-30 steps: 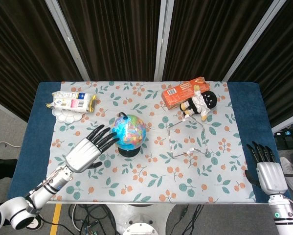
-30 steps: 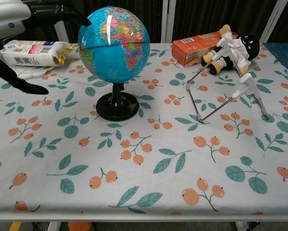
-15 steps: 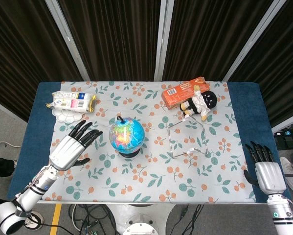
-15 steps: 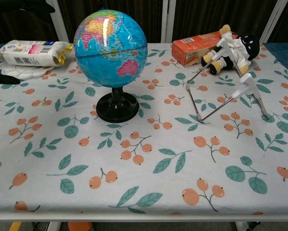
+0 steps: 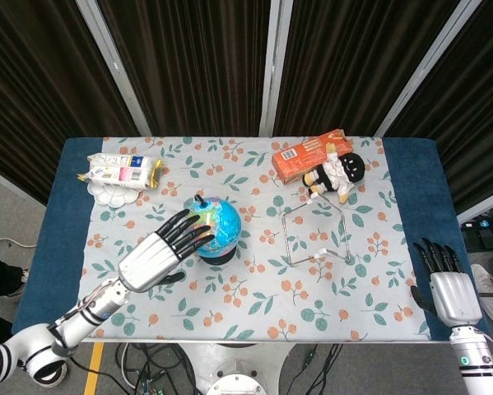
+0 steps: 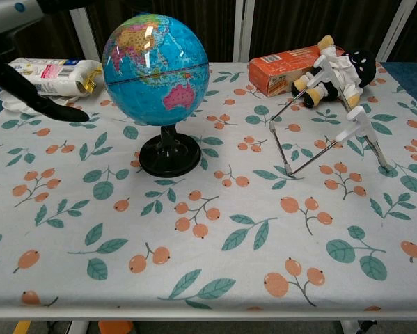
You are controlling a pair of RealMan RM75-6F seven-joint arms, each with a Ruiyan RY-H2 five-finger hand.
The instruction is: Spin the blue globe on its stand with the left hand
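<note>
The blue globe [image 5: 219, 227] [image 6: 156, 70] stands upright on its black stand [image 6: 170, 154] left of the table's middle. My left hand [image 5: 161, 252] [image 6: 27, 62] hovers just left of it with fingers spread, the fingertips [image 5: 198, 231] reaching over the globe's left side in the head view; actual contact cannot be told. It holds nothing. My right hand [image 5: 445, 284] is held open at the table's front right corner, far from the globe.
A wire-frame stand [image 5: 316, 232] [image 6: 331, 136] sits right of the globe. Behind it lie an orange box [image 5: 305, 154] and a black-and-white doll [image 5: 338, 173]. A snack packet [image 5: 121, 169] on a white plate [image 5: 114, 192] is at the back left.
The left hand pulled back left from the globe, then came forward again to its left side. The globe has turned on its stand, showing different continents now. The right hand stayed put.
</note>
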